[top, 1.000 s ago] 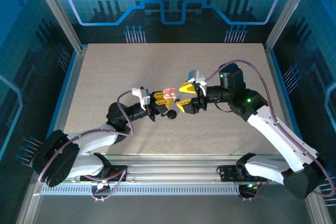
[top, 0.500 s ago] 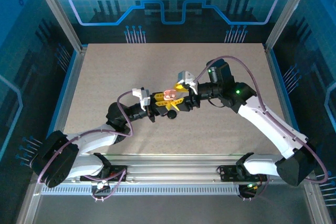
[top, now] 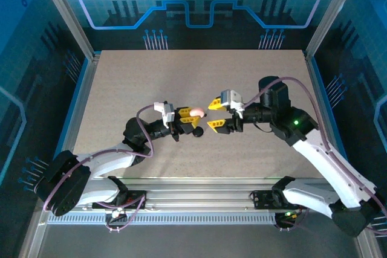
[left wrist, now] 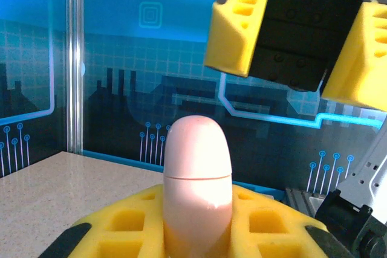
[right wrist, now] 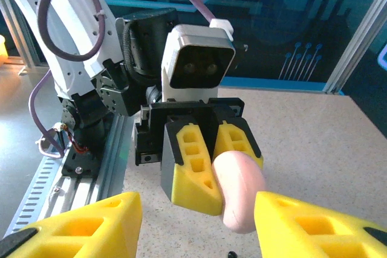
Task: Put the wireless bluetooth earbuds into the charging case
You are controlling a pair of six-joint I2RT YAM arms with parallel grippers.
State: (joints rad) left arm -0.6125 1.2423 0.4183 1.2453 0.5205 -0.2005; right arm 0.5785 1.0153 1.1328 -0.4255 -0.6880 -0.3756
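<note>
The pale-pink charging case (top: 196, 112) is clamped on edge between the yellow pads of my left gripper (top: 190, 118), just above the table's middle. Its lid seam is shut in the left wrist view (left wrist: 198, 173). The earbuds are out of view. My right gripper (top: 216, 115) hangs open a short way to the right of the case, facing it and touching nothing. In the right wrist view the case (right wrist: 242, 194) bulges out from between the left gripper's fingers (right wrist: 193, 167), with my own right gripper (right wrist: 199, 234) spread wide in front of it.
A small dark round thing (top: 197, 132) lies on the speckled table (top: 151, 83) just below the left gripper. Aluminium frame posts (top: 81, 46) and blue walls ring the table. The rail with the arm bases (top: 199, 200) runs along the near edge.
My right gripper closed in on the case half a second ago, then drew back to the right with narrower jaws. The case looked open before and is shut now. The left arm stayed put.
</note>
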